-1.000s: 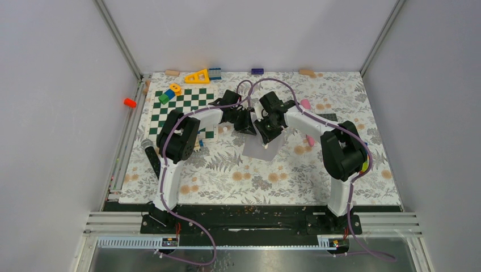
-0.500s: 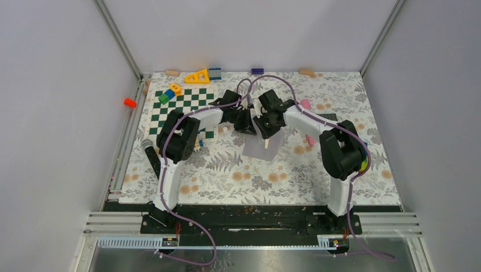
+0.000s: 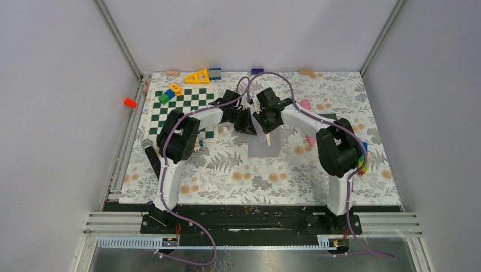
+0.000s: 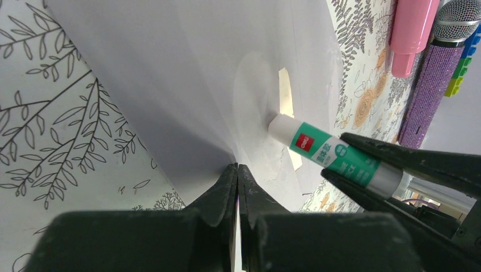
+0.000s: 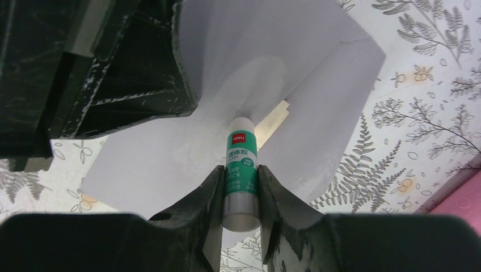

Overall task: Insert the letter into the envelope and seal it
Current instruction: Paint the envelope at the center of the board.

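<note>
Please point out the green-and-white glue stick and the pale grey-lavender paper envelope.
green-and-white glue stick (image 5: pixel 241 161): right wrist view, on its green label.
pale grey-lavender paper envelope (image 4: pixel 170 68): left wrist view, on its plain paper surface.

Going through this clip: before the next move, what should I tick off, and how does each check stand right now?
1. Right end effector clamped on the glue stick: ok.
2. Glue stick tip meeting the envelope paper: ok, it looks in contact in both wrist views.
3. Left end effector pinching the envelope's edge, with the paper raised off the table: ok.
4. Letter fully inside the envelope: cannot tell; only a tan strip shows beside the tip.
5. Enough glue laid down for sealing: cannot tell; no glue film is visible on the paper.
</note>
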